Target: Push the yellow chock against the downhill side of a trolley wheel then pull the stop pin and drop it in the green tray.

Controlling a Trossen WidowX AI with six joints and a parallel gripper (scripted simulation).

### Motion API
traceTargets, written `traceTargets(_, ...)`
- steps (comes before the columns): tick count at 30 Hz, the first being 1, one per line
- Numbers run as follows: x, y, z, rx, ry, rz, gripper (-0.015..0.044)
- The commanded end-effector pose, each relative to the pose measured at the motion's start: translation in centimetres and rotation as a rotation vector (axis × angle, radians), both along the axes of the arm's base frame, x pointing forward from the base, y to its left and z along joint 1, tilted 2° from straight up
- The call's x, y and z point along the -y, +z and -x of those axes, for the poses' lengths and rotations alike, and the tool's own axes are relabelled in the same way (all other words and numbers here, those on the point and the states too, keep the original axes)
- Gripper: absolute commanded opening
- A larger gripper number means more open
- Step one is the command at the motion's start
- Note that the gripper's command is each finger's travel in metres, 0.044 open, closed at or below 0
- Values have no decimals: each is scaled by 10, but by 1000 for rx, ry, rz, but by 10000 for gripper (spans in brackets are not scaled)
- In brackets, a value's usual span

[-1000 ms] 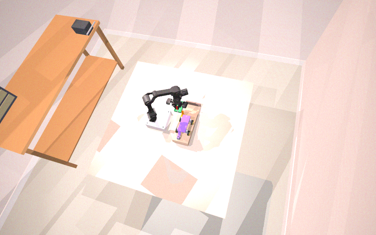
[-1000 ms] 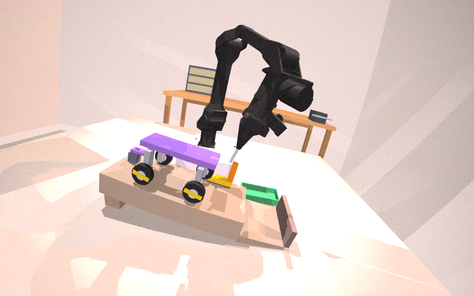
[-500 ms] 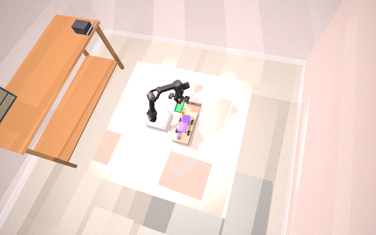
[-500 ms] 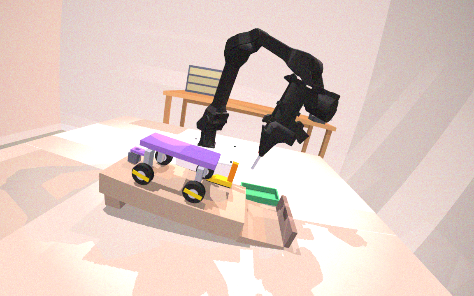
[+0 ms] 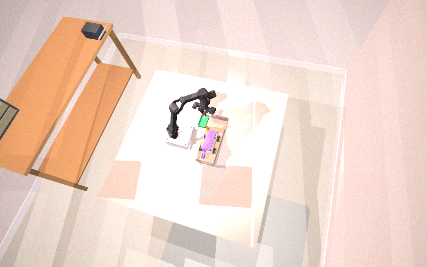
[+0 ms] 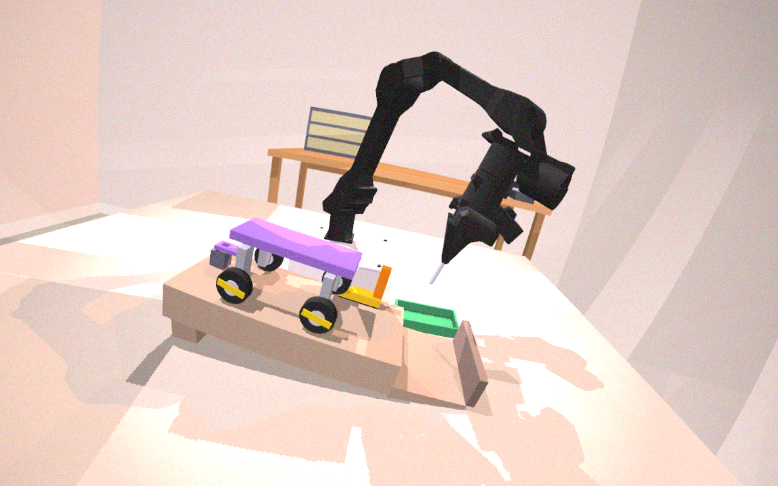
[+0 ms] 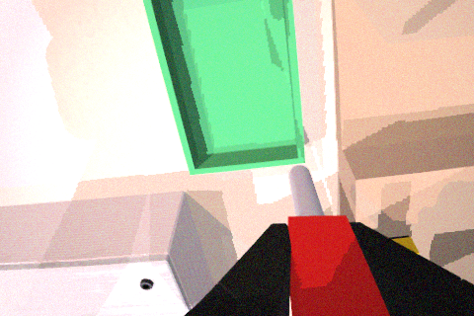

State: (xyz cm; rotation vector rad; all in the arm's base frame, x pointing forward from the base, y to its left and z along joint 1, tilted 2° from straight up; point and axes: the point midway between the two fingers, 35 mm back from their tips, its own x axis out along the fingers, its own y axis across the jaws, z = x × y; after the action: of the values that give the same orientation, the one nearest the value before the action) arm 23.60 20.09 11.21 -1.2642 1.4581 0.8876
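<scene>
My gripper is shut on the red head of the stop pin. The pin's grey shaft points down and is held in the air above and near the green tray. In the wrist view the shaft tip shows just beside the tray's near corner. The purple trolley stands on the ramp. The yellow chock with its orange handle sits at the downhill side of the trolley's far downhill wheel; contact is partly hidden.
An upright end board closes the ramp's low end, beside the tray. The arm's white base block stands next to the ramp. A wooden bench stands beyond the table.
</scene>
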Motion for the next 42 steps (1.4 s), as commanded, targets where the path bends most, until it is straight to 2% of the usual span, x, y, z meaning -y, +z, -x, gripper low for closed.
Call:
traceTargets(1, 1, 0, 0, 28, -138, -31, 0)
traceTargets(34, 8, 1, 0, 214, -1368, -256, 0)
traceTargets(42, 9, 1, 1, 216, -1395, -260, 0)
